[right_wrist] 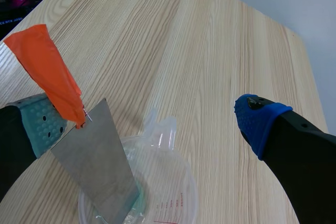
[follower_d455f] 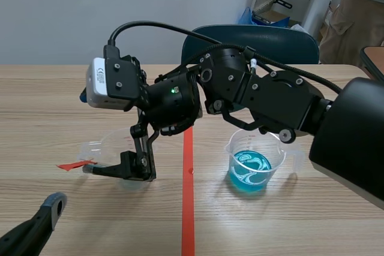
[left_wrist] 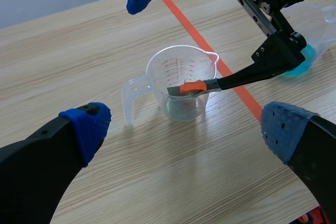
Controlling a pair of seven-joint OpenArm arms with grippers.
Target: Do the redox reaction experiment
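Note:
A clear measuring cup (follower_d455f: 111, 145) (left_wrist: 181, 85) (right_wrist: 157, 203) stands left of the tape line with a little liquid at its bottom. A grey metal strip (right_wrist: 100, 166) (left_wrist: 176, 91) with an orange tape tag (right_wrist: 50, 72) (follower_d455f: 75, 164) slants down into it. The strip leans on the grey-green pad of one finger (right_wrist: 31, 124) of my right gripper (follower_d455f: 105, 136), which is open over the cup; its blue-padded finger (right_wrist: 260, 121) stands far off. A second cup (follower_d455f: 251, 166) (left_wrist: 307, 59) holds blue liquid, right of the line. My left gripper (left_wrist: 184, 124) is open, short of the clear cup.
An orange-red tape line (follower_d455f: 188, 190) runs down the table's middle. A dark blue chair (follower_d455f: 252, 40) stands behind the far edge, and a person (follower_d455f: 354, 10) stands at the back right. Bare wood lies near the front edge.

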